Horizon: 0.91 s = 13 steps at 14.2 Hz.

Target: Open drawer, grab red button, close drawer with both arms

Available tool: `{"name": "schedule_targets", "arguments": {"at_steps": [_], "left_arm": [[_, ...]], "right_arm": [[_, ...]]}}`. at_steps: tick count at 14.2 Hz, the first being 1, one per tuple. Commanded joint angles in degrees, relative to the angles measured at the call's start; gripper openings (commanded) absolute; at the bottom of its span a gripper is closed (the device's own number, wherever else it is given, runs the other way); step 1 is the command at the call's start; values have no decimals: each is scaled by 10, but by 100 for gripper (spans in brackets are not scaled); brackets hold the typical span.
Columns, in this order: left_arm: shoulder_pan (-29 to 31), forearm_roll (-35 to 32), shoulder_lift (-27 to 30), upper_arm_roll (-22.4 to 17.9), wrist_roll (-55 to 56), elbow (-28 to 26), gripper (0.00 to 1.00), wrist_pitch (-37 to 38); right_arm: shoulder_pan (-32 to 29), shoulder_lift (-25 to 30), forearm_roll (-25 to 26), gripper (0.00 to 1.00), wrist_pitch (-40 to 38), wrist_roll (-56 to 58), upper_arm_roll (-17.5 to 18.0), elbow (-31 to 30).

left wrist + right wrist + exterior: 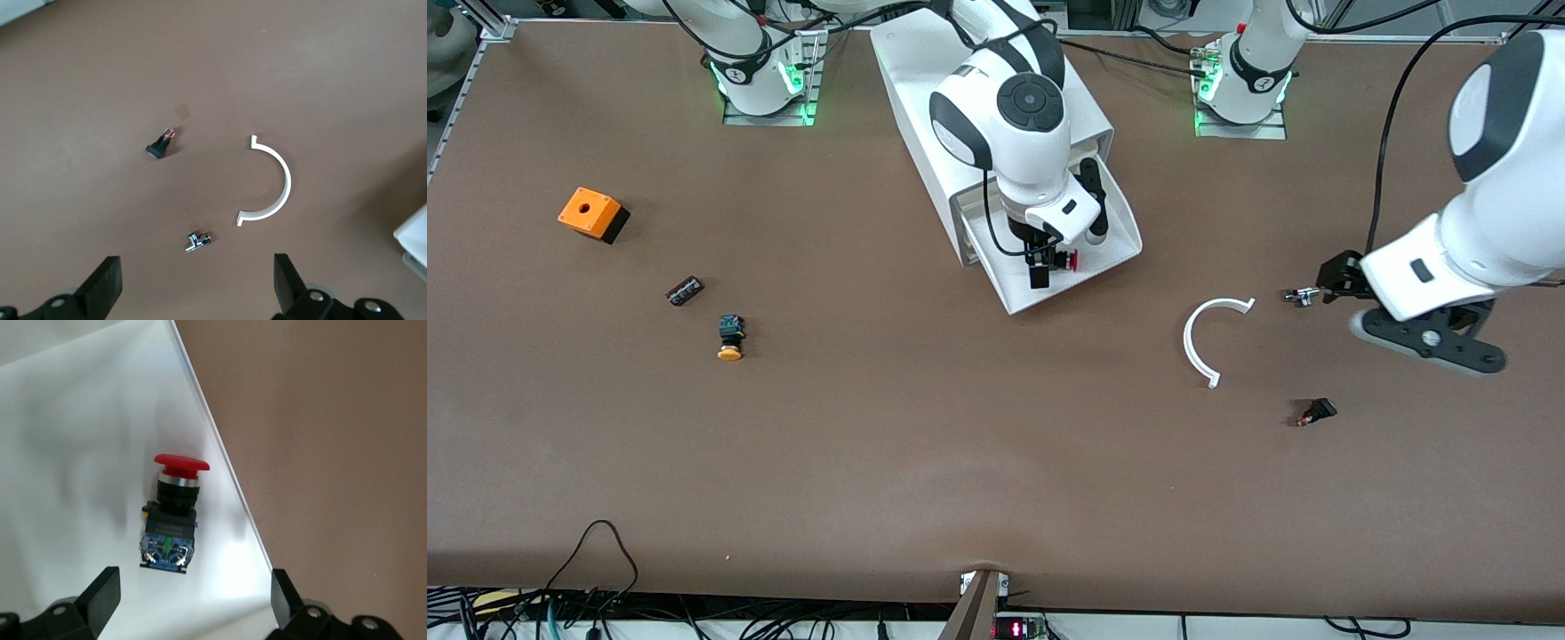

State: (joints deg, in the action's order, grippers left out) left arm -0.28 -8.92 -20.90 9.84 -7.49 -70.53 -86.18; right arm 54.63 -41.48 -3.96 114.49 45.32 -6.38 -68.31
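Under my right gripper I see the button's glossy red plastic cap on the drawer's smooth white plastic floor.

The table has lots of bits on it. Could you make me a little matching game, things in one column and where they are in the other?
Things:
1. red button
2. orange button
3. white arc
4. orange box

Places:
A. on the table, toward the left arm's end
B. in the open drawer, under the right gripper
C. nearest the right arm's end of the table
D. on the table, beside a small black block

Pairs: 1-B, 2-D, 3-A, 4-C
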Motion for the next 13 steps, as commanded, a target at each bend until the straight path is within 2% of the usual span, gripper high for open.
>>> {"name": "schedule_targets", "arguments": {"at_steps": [1, 3, 4, 6, 7, 8, 10, 13], "left_arm": [[6, 0, 3, 2, 27, 12, 100, 11], [20, 20, 31, 6, 29, -10, 100, -8], [30, 29, 56, 6, 31, -54, 100, -34], [51, 53, 149, 8, 31, -197, 100, -133], [51, 54, 188, 7, 33, -249, 100, -160], [50, 54, 204, 8, 34, -266, 100, -159], [51, 69, 197, 7, 32, -261, 100, -150], [50, 94, 191, 7, 36, -245, 100, -119]], "right_arm": [[-1, -10, 1, 100, -1, -19, 8, 18], [-1, -10, 2, 100, -1, -43, 18, 18], [0, -10, 2, 100, -1, -61, 20, 18], [1, -10, 1, 100, -4, -66, 21, 18], [1, -10, 1, 100, -5, -67, 23, 17], [0, -10, -2, 100, -3, -69, 32, 15], [-5, -10, -25, 100, -1, -87, 41, 12], [-6, -8, -26, 100, -2, -89, 44, 11]]}}
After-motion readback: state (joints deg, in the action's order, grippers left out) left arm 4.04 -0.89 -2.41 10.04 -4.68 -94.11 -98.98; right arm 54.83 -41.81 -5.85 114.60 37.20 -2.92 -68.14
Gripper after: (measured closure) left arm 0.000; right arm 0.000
